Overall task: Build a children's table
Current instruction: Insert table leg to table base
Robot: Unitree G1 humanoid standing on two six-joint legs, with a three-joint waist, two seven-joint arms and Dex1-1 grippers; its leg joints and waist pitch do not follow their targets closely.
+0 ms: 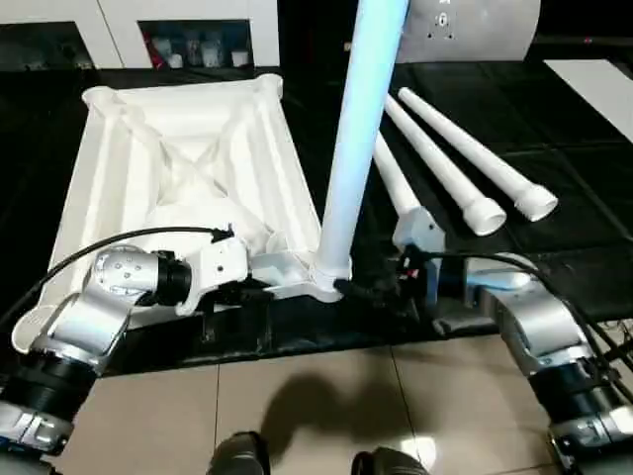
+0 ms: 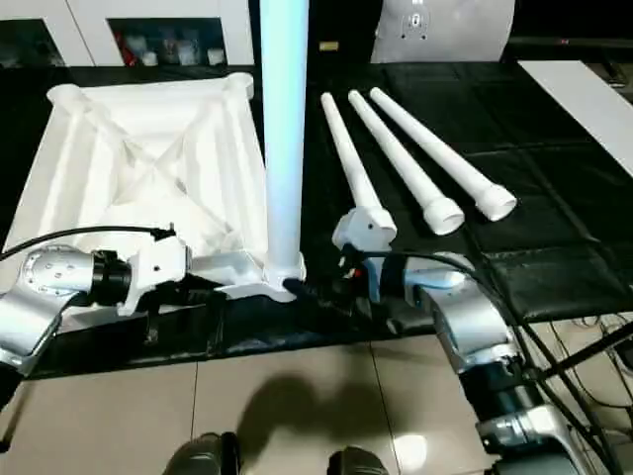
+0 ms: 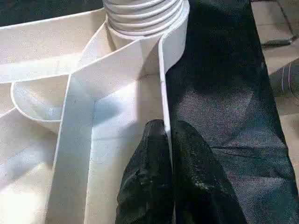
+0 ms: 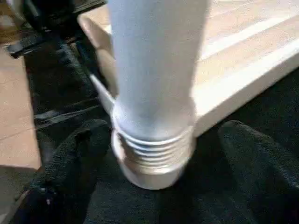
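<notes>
The children's table top (image 1: 178, 158) lies upside down on the black mat, its X ribs facing up. One white leg (image 1: 356, 119) stands upright in the near right corner socket (image 1: 326, 277), with its threads showing above the socket (image 3: 145, 14). My left gripper (image 3: 167, 128) is shut on the top's near rim (image 3: 163, 70), just beside that socket. My right gripper (image 4: 159, 140) is open, one finger (image 4: 74, 158) on each side of the leg's threaded base (image 4: 152, 154). Three loose legs (image 1: 450, 158) lie side by side on the mat to the right.
The mat's front edge (image 1: 297, 346) meets beige floor tiles (image 1: 326, 406) just in front of my grippers. Black cables (image 1: 138, 237) run along both forearms. A silver plate (image 1: 475, 30) stands behind the legs, a white sheet (image 1: 603, 84) lies far right, and cabinets stand at the back.
</notes>
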